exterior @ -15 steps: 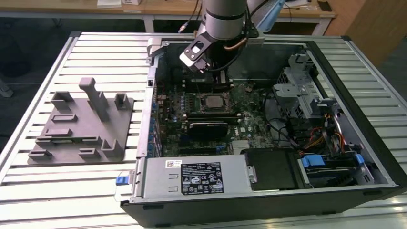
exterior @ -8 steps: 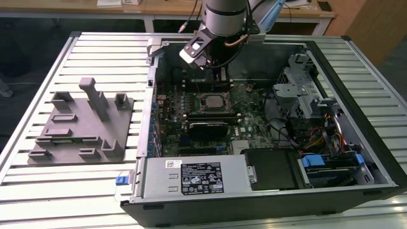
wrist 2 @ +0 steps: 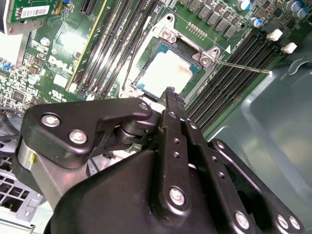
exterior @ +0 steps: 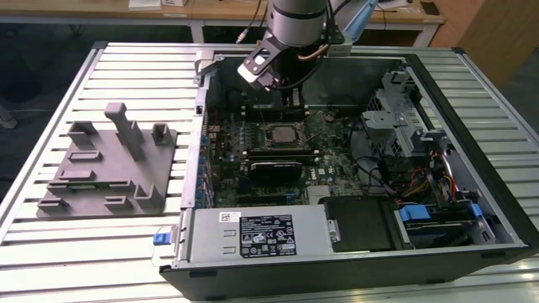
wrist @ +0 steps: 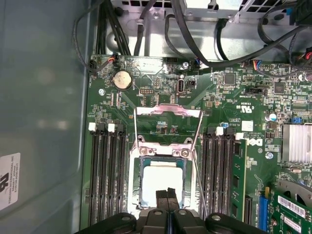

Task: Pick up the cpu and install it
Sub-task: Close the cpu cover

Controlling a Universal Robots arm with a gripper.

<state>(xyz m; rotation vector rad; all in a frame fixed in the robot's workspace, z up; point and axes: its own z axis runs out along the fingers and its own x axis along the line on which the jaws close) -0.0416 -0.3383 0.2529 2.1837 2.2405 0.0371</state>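
Here's the arm, reaching down into the open computer case (exterior: pixel 497 218), with the gripper (wrist: pixel 166 193) hanging over the motherboard (wrist: pixel 229 102). In both wrist views the two fingers are pressed flat together with nothing between them, so it's a closed, empty gripper.

And the cpu (wrist: pixel 161 181)? It's lying flat in its socket in the middle of the board, silvery top up. The load plate (wrist: pixel 168 113) is swung open on its far side, and the thin latch lever (wrist 2: pixel 242 67) stands free beside it.

The key relation is this: the chip lies directly beneath the fingertips and a touch beyond them, towards the open plate. It's close to square, so there's no real long axis. Its edges run in line with the memory slots (wrist: pixel 104 165) flanking the socket.

In the exterior view the socket sits just nearer than the gripper, with the grey fixture (exterior: pixel 108 167) well apart on the slatted table (exterior: pixel 80 262), at the exterior view's left.

Now the murky bits. The fingertips cover the chip's closest edge in the first wrist view. I can't tell whether they touch the lid or hover above it, or whether the chip is fully seated.
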